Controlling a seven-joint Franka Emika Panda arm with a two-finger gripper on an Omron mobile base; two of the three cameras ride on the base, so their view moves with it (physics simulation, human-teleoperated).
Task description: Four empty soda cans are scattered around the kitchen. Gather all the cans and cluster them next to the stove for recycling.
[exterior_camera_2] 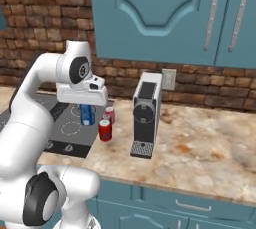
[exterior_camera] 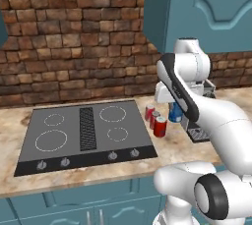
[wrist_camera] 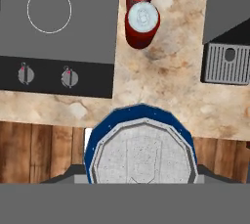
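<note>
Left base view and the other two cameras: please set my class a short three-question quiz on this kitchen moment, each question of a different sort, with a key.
1. True or false: the blue can is held in the gripper.
2. How many red cans stand on the counter beside the stove?
A. one
B. three
C. five
3. Fill in: the tall grey machine to the right of the cans is a ____ machine.

Key
1. True: the hand view looks down on the can's silver top, shut between the fingers, above the counter's front edge.
2. B: three, close together by the stove's right edge.
3. Coffee: the coffee machine with a drip grille at its foot.
</note>
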